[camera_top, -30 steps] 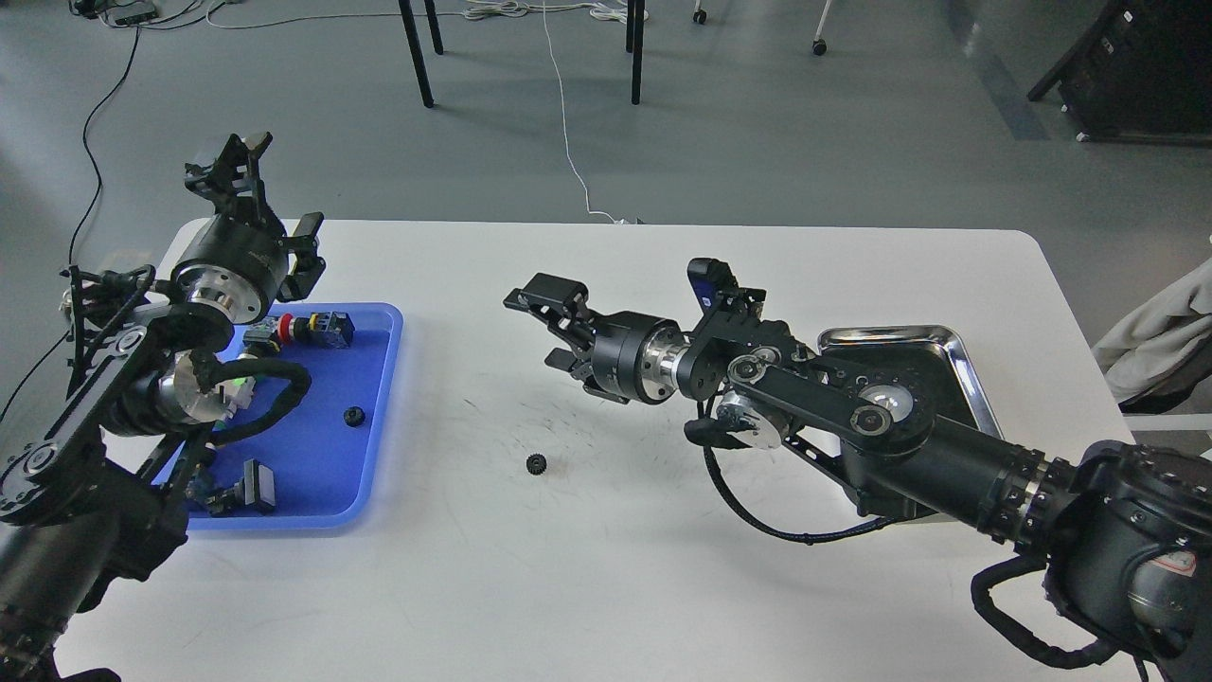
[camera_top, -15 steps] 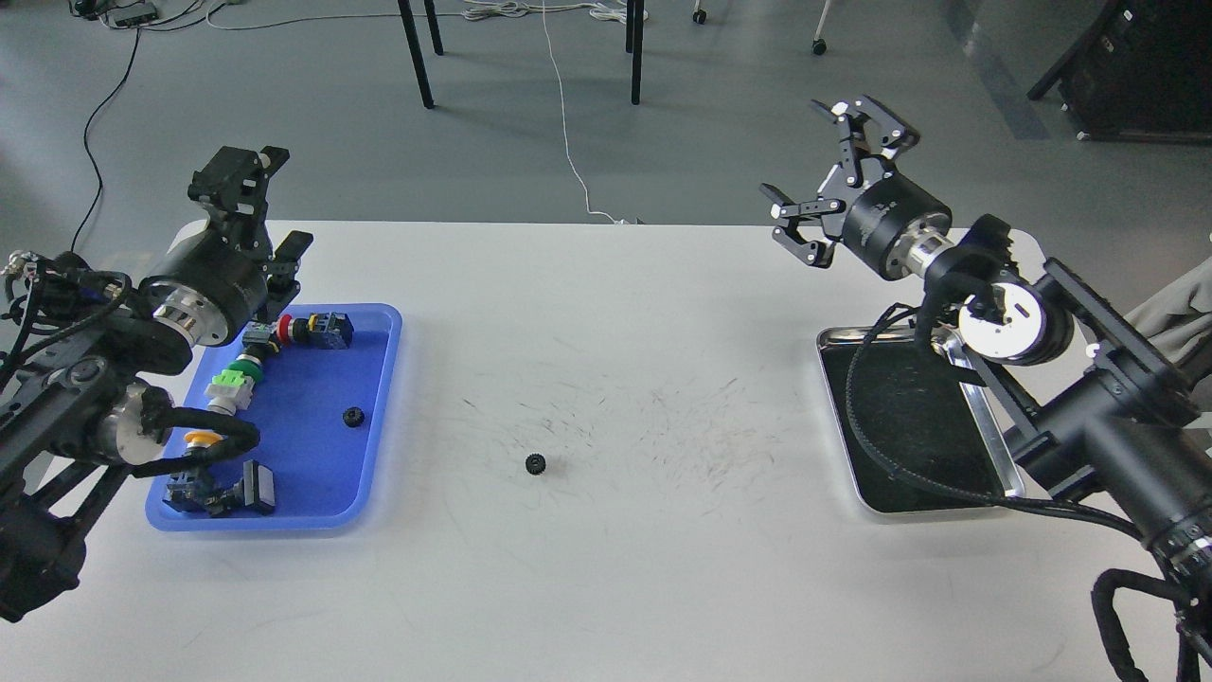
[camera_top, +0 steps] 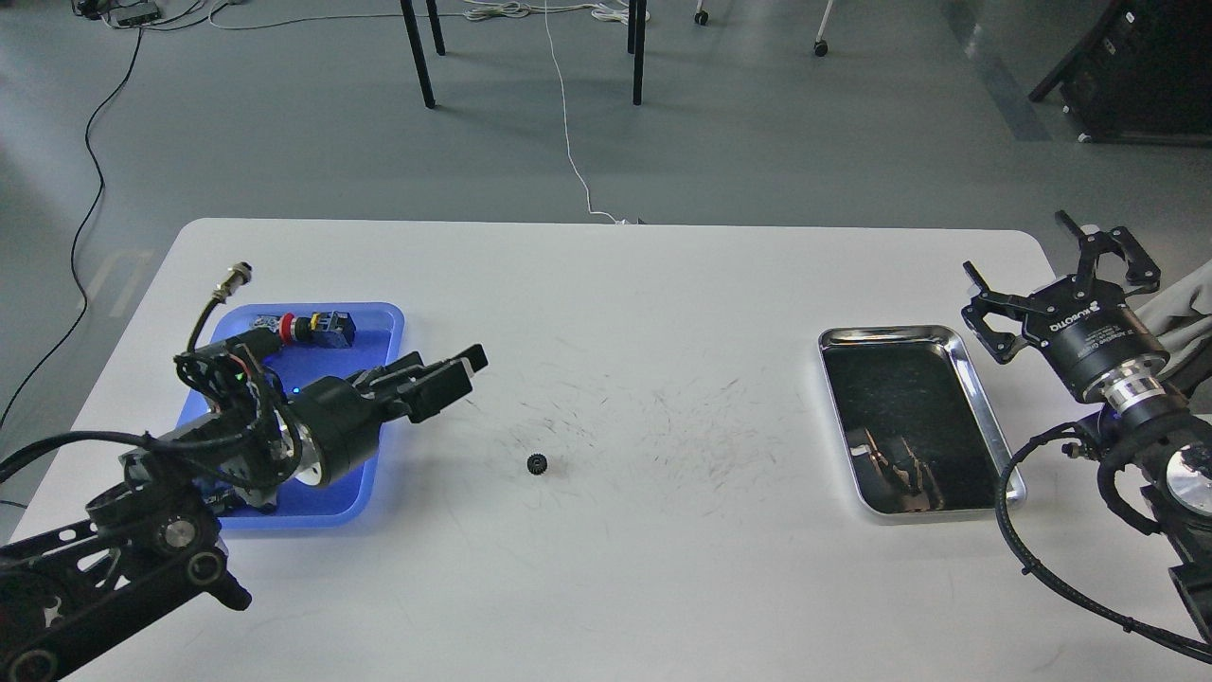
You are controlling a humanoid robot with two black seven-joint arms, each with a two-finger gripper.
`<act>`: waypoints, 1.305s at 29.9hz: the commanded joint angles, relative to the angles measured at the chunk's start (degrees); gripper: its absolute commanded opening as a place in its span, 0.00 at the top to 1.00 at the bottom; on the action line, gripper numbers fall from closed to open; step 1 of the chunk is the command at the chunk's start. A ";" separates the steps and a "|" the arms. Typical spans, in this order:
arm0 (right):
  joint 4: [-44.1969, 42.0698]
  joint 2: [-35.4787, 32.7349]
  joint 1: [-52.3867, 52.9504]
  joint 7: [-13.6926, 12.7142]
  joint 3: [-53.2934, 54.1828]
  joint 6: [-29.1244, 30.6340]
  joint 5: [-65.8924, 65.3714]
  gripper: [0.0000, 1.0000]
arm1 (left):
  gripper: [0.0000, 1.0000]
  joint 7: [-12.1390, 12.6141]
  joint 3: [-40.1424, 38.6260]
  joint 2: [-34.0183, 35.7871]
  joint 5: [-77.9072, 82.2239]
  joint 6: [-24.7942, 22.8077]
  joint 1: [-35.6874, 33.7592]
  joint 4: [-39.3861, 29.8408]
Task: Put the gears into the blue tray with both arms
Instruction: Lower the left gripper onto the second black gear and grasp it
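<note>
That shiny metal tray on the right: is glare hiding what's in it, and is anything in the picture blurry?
Head view: the steel tray mirrors pale streaks on its dark inside, nothing visible in it; light is soft and even, shadows faint; the gear and left gripper look sharp, no obvious blur.

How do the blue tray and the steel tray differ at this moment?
The blue tray is matte plastic, while the steel tray is shiny with a dark, reflective inside. The blue tray holds a red-capped push-button switch and is largely covered by the left arm; the steel tray shows nothing inside and lies uncovered. Both are shallow rectangles with rounded corners on the white table.
</note>
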 commanded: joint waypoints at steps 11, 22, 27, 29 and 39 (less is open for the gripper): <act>-0.69 0.54 0.04 0.22 -0.28 0.22 -0.17 0.06 | 0.03 -1.13 1.67 -11.33 18.35 0.50 2.04 11.44; -1.31 0.19 0.04 0.31 -0.37 0.22 -0.17 0.06 | 0.07 -1.40 1.67 -15.29 18.35 0.59 4.07 14.25; -1.31 0.19 0.04 0.31 -0.37 0.22 -0.17 0.06 | 0.21 -1.31 1.58 -16.17 18.35 1.38 4.50 16.01; -1.22 0.10 0.04 0.31 -0.37 0.22 -0.17 0.06 | 0.27 -1.31 1.58 -16.44 18.35 1.47 4.51 16.37; -1.31 0.10 0.04 0.31 -0.28 0.13 -0.17 0.06 | 0.66 -1.31 1.50 -16.17 18.35 1.55 5.82 16.45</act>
